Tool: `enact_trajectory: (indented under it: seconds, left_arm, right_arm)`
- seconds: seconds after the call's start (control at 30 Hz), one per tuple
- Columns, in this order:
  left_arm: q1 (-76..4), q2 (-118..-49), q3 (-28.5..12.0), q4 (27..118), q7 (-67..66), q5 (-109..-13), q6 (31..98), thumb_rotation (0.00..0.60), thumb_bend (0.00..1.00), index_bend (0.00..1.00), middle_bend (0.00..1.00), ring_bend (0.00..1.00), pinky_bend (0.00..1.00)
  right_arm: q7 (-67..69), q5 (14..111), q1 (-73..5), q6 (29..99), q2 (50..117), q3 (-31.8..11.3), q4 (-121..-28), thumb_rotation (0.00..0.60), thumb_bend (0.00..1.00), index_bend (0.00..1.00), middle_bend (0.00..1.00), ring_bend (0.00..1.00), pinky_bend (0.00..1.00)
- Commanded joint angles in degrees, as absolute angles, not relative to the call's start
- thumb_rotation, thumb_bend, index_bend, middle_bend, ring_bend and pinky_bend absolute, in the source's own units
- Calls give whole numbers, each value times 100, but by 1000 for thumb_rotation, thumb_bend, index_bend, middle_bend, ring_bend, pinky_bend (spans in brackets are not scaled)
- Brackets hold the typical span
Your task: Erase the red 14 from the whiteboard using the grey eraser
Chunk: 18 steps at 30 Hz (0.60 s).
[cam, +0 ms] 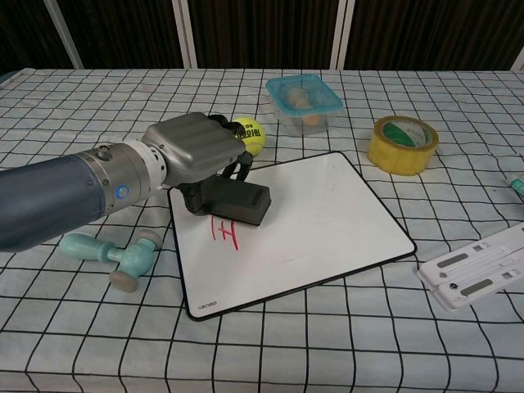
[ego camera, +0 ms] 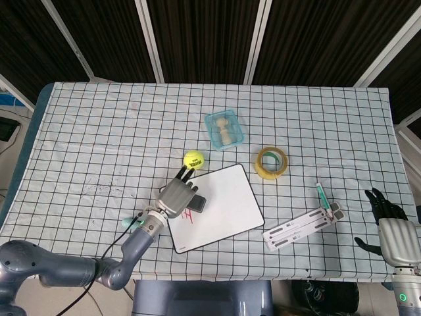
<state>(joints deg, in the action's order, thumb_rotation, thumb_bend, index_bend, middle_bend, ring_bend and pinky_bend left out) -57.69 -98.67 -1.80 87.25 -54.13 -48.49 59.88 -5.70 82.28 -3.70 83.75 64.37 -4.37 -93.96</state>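
Your left hand (cam: 195, 147) has the grey eraser (cam: 236, 201) gripped from above, and you've got it pressed flat on the whiteboard (cam: 327, 221), up in the board's far-left corner. The red 14 (cam: 224, 232) sits just on the near side of the eraser, touching its edge or nearly so, and the strokes read whole. Behind the board's far edge, the yellow ball (cam: 250, 134) peeks out past your fingers. Off the board's left side lies the teal toy hammer. Your right hand (ego camera: 391, 227) hangs well off the board's right, past the white strip (ego camera: 304, 226), fingers spread, holding nothing. The tape roll (cam: 402, 144) rests beyond the board's far-right corner.
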Motion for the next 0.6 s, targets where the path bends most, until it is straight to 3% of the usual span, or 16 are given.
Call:
enact_trajectory:
  seconds: [0.03, 0.6]
  left_arm:
    - [-5744, -9844, -117, 8832, -5457, -4873, 5986, 600, 310, 421, 473, 7, 62]
    - [-5567, -9700, 322, 9598, -5912, -5205, 6223, 600, 310, 423, 478, 7, 61]
  right_arm:
    - [-582, 8242, -372, 8380, 6440, -434, -9387, 600, 56, 46, 68, 186, 214]
    - [-586, 8245, -380, 8381, 6444, -443, -9385, 600, 57, 46, 68, 186, 214]
